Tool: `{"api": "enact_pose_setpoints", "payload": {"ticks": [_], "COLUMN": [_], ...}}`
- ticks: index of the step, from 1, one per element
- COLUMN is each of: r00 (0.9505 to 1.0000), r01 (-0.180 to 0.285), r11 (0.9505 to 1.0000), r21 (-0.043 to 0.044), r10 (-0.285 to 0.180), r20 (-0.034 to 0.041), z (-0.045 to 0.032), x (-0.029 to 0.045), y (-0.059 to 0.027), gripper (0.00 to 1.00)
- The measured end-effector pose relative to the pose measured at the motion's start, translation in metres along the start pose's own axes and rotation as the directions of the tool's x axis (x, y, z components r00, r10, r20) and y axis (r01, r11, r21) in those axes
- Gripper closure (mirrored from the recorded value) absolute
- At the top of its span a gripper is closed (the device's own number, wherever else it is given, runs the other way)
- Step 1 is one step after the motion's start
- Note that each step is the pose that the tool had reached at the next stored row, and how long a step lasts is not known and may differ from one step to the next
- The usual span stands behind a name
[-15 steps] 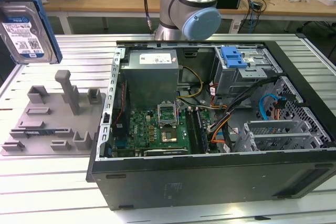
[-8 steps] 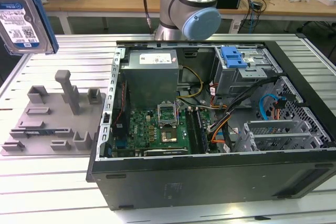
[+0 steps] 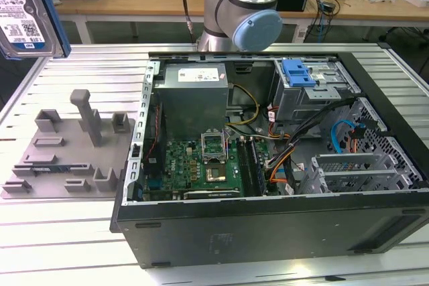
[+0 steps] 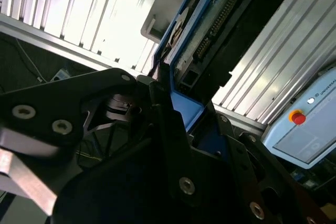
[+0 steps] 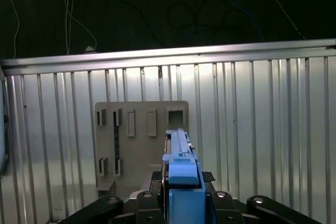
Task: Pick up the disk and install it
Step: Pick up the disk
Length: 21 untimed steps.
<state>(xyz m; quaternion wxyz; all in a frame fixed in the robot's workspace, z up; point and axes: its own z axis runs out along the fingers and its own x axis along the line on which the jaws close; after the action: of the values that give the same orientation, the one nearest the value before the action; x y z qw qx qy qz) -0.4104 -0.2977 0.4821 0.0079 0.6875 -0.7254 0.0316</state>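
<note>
While the open computer case (image 3: 268,239) lies on the ribbed metal desk (image 3: 87,65), we see the disk (image 3: 25,13) held up in the air at the exterior view's far left, well apart from the case. In both wrist views the jaws are closed on the blue frame of the disk, one black finger (image 4: 163,108) pressing on its edge. In the first wrist view a grey plate with slots (image 5: 139,140) lies on the desk under the disk. Inside the case sits a metal cage with a blue handle (image 3: 298,75).
</note>
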Motion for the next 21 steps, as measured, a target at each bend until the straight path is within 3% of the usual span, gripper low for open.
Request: {"api": "enact_pose_setpoints", "payload": {"ticks": [12,21], "r00": [1.0000,1.0000], "r01": [0.000,0.000], "r11": [1.0000,1.0000], "r21": [-0.0002,-0.0013], "r10": [0.000,0.000], "r20": [0.0014,0.0014], "z": [-0.0002,-0.0021], "x": [0.0040,0.0260], "y": [-0.0033,-0.0381], "gripper": [0.63,0.63]}}
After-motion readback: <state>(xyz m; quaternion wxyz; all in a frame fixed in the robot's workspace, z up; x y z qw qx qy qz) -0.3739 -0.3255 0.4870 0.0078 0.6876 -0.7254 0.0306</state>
